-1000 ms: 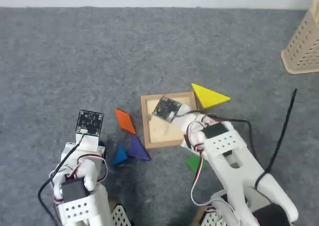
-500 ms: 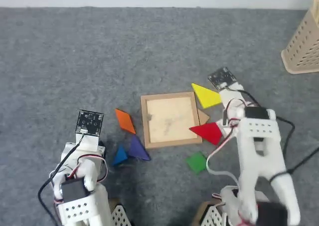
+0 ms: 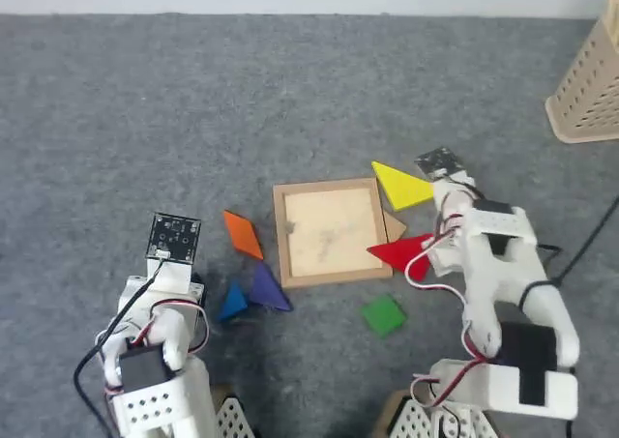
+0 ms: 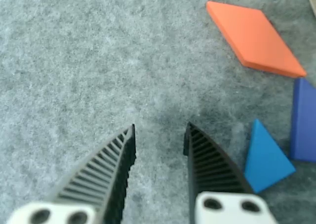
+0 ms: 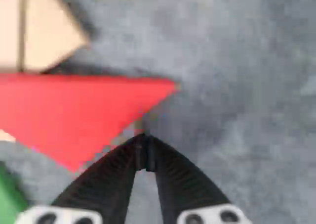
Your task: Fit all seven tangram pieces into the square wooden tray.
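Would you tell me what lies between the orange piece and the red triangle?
The square wooden tray lies between them, as the high view shows.

Pale wooden tray [image 3: 279, 235] on grey carpet [image 3: 145, 109]; red triangle [image 3: 401, 254], yellow triangle [image 3: 401, 185], tan triangle [image 3: 393, 227], orange parallelogram [image 3: 243, 234], blue triangle [image 3: 232, 303], purple triangle [image 3: 268, 288], green square [image 3: 384, 314].

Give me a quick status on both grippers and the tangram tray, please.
Left gripper open, empty, above carpet. Right gripper shut, tips by red triangle. Tray empty, red triangle's tip over its right rim.
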You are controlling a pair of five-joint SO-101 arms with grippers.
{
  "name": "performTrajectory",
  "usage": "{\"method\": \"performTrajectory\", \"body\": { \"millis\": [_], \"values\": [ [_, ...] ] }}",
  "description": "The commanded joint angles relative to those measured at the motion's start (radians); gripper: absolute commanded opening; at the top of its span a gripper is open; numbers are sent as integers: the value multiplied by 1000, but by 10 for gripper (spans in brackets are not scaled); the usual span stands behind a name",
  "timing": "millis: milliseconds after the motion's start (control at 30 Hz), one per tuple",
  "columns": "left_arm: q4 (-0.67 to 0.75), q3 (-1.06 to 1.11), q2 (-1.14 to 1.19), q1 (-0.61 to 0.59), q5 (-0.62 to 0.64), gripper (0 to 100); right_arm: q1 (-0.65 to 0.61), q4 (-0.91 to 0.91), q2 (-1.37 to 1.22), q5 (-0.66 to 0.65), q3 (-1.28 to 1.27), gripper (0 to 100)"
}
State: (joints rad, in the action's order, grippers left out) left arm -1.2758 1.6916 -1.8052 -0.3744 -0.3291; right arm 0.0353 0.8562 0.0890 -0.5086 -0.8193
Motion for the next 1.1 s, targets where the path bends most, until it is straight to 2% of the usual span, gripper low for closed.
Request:
{"method": "performTrajectory", "body": {
  "millis": [0,67,233,733,1067],
  "values": [
    [-2,-7,-20,-6,-9,148,-113,-16,8,46,48,7],
    [-2,-7,-20,-6,-9,148,-170,-16,13,94,49,7],
    [-2,-7,-20,-6,-9,148,-251,-16,13,104,51,7],
    [-2,-7,-20,-6,-9,148,-260,196,13,153,356,7],
    [-2,-7,-20,-6,-9,148,-348,153,-143,196,422,7]
  ]
}}
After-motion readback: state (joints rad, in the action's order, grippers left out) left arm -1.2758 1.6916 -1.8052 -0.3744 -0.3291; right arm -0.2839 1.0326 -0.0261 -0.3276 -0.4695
